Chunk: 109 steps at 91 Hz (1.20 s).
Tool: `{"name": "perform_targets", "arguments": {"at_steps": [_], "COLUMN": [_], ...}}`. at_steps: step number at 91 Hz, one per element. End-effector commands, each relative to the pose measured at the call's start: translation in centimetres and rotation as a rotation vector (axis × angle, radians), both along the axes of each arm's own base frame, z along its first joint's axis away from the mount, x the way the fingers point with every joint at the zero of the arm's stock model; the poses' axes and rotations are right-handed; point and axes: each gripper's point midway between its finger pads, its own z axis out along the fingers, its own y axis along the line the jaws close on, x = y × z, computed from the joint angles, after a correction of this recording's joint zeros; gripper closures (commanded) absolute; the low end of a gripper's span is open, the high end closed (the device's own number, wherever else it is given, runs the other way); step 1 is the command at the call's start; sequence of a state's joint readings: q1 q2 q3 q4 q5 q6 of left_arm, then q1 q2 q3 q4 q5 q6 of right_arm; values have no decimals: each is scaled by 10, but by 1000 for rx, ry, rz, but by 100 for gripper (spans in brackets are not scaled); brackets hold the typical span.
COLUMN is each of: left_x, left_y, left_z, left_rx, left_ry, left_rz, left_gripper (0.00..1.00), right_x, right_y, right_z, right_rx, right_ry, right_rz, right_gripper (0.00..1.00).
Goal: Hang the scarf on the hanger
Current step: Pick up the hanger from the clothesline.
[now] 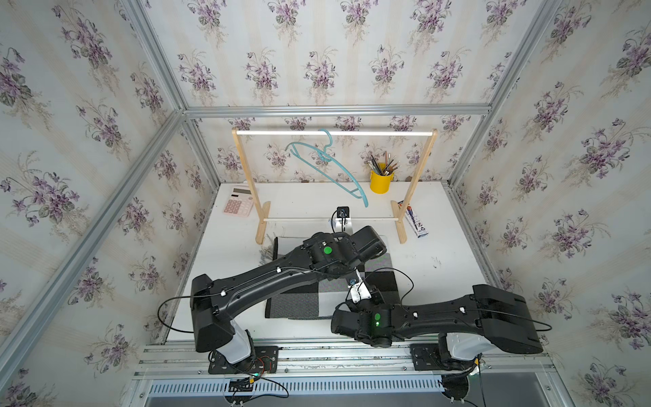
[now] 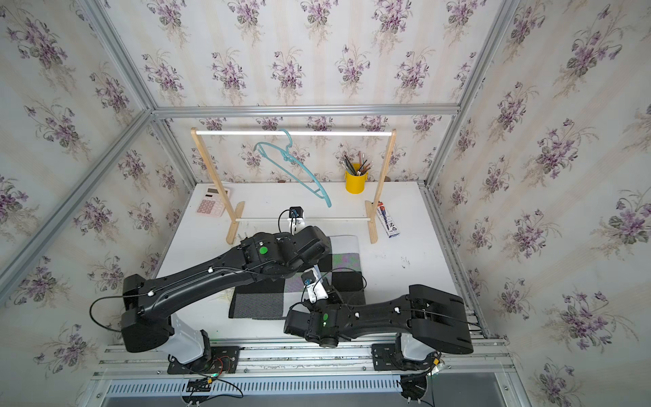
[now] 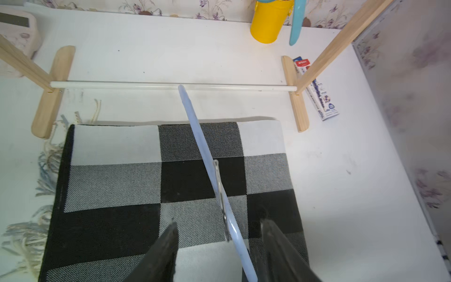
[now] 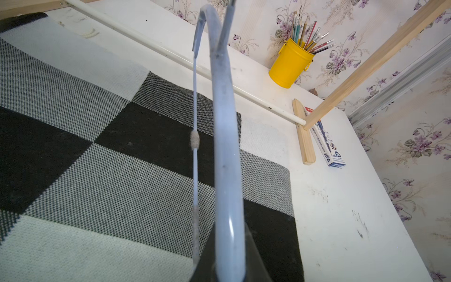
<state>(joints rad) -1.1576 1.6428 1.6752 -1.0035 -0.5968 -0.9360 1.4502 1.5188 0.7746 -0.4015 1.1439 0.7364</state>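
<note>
Right wrist view: my right pincer [image 4: 229,258] at the bottom middle is squeezed tight on the pale hanger [image 4: 225,146]. Under it the checked scarf [image 4: 109,183] lies flat on the white table [image 4: 341,207] (filling the left of the frame). Left wrist view: my left pincer [image 3: 218,221] stands wide, with the hanger between its fingers.

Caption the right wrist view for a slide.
Right gripper holds a pale hanger above the checked scarf lying flat on the table.
</note>
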Motion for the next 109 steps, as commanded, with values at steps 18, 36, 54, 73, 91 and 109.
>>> {"name": "perform_targets", "arguments": {"at_steps": [18, 36, 54, 73, 91, 109], "left_x": [17, 25, 27, 27, 30, 27], "left_y": [11, 5, 6, 16, 32, 46], "left_z": [-10, -24, -26, -18, -8, -2], "left_rx": [80, 78, 63, 58, 85, 43], "left_ry": [-24, 12, 10, -16, -54, -80], "left_rz": [64, 71, 70, 74, 42, -79], "left_gripper": [58, 68, 100, 100, 100, 100], "right_x": [3, 3, 2, -11, -50, -55], "right_y": [-1, 3, 3, 17, 36, 15], "right_z": [7, 6, 6, 5, 18, 56], "right_rx": [4, 2, 9, 57, 297, 681], "right_ry": [-42, -38, -20, 117, 408, 579], "right_rz": [-17, -10, -5, 101, 385, 478], "right_gripper": [100, 100, 100, 34, 0, 0]}}
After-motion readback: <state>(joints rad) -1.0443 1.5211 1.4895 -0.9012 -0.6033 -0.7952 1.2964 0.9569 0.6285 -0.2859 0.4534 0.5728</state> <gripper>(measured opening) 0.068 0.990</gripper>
